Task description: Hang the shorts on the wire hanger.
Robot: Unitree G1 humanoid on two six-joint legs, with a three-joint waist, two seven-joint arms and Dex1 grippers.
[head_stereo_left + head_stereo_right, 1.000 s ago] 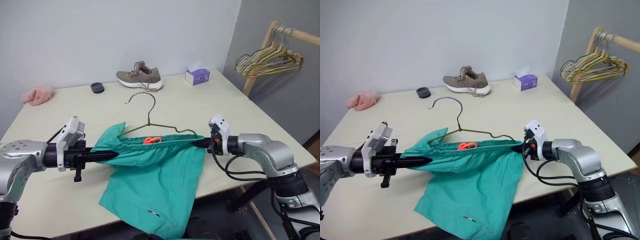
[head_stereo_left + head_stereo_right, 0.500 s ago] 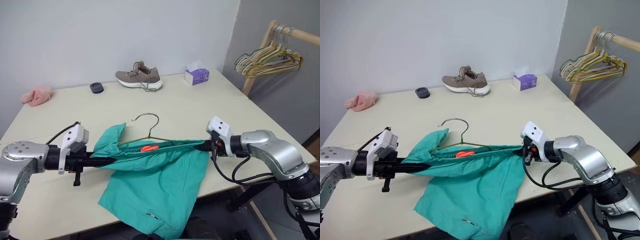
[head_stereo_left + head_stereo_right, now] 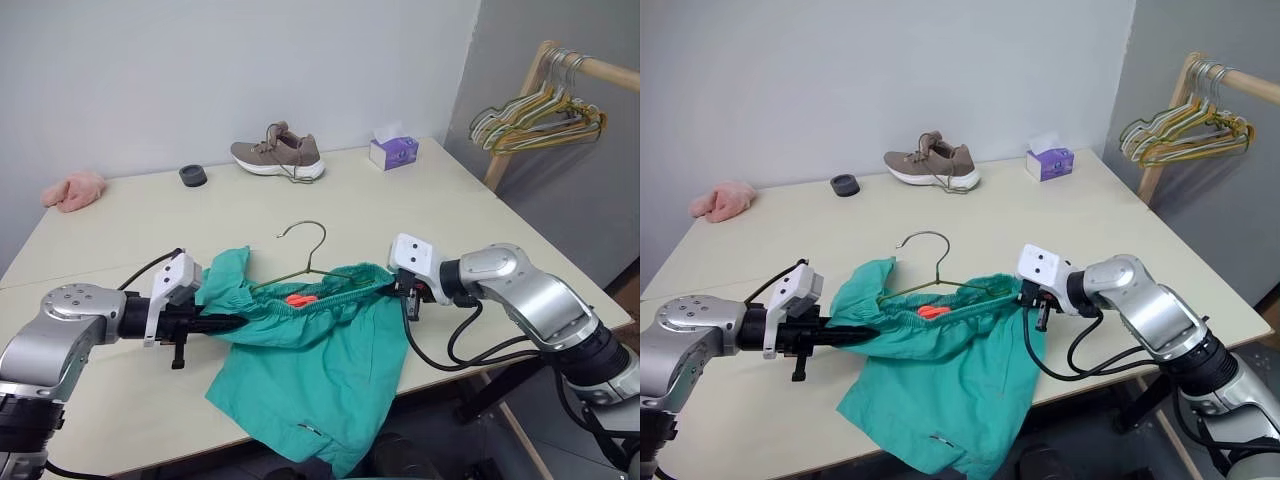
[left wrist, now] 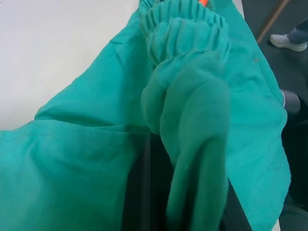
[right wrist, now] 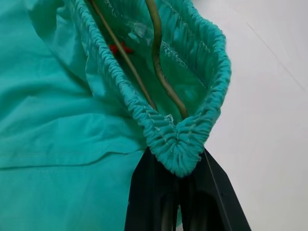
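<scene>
Both grippers, left and right, pinch teal-green fabric shorts' waistband ends | thin dark wire hanger inside waistband, between them

The right gripper is pinched tight on the bunched end of the shorts waistband. Inside the waistband, 2 thin bars of the wire hanger run w/ a bit of red string beside them. Pale table next to the shorts.
</scene>
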